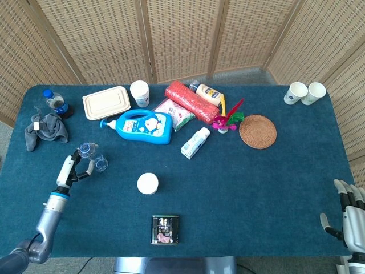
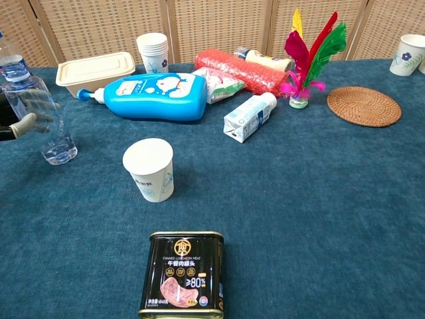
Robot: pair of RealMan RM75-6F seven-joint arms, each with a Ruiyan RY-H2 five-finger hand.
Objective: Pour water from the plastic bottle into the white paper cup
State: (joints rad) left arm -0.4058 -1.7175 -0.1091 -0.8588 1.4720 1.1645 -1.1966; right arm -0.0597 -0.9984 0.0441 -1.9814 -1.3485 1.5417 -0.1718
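Note:
The clear plastic bottle stands at the table's left side, leaning slightly. My left hand wraps it from the left: its fingers show through the clear wall and the thumb lies at the front. The white paper cup stands upright and empty-looking, to the right of the bottle and apart from it. My right hand hangs open off the table's near right corner, holding nothing.
A black tin lies near the front edge. Behind the cup lie a blue detergent bottle, a small carton, a feather shuttlecock and a wicker coaster. A grey cloth and another bottle sit far left.

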